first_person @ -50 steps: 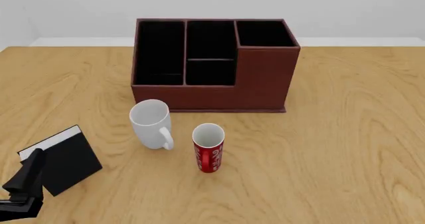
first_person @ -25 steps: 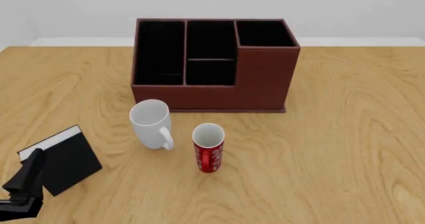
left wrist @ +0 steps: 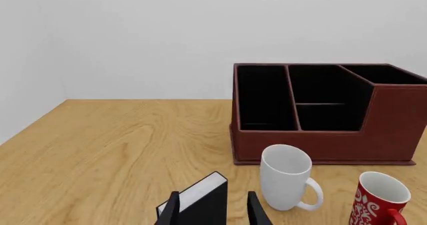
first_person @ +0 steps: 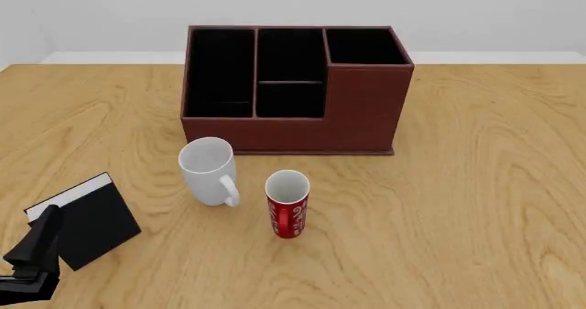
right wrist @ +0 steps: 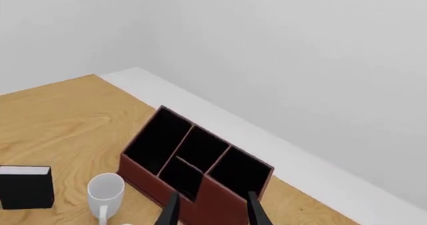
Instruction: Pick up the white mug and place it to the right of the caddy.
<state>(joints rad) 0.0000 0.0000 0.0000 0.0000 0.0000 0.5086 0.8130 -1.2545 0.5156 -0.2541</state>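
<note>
Frontally, the white mug (first_person: 208,169) stands upright near the caddy (first_person: 295,89), just left of the red mug (first_person: 287,203); a careless reach could knock that neighbour. From the left wrist, the left gripper (left wrist: 212,210) hangs spread over the black book (left wrist: 198,201). From the right wrist, the right gripper (right wrist: 211,209) is spread, high above the caddy.

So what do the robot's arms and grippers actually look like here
All matte black. The left gripper shows two thin, flat, tapering fingers; the right gripper looks the same. In the front view the left arm is a blocky black shape. No cables or markings show.
</note>
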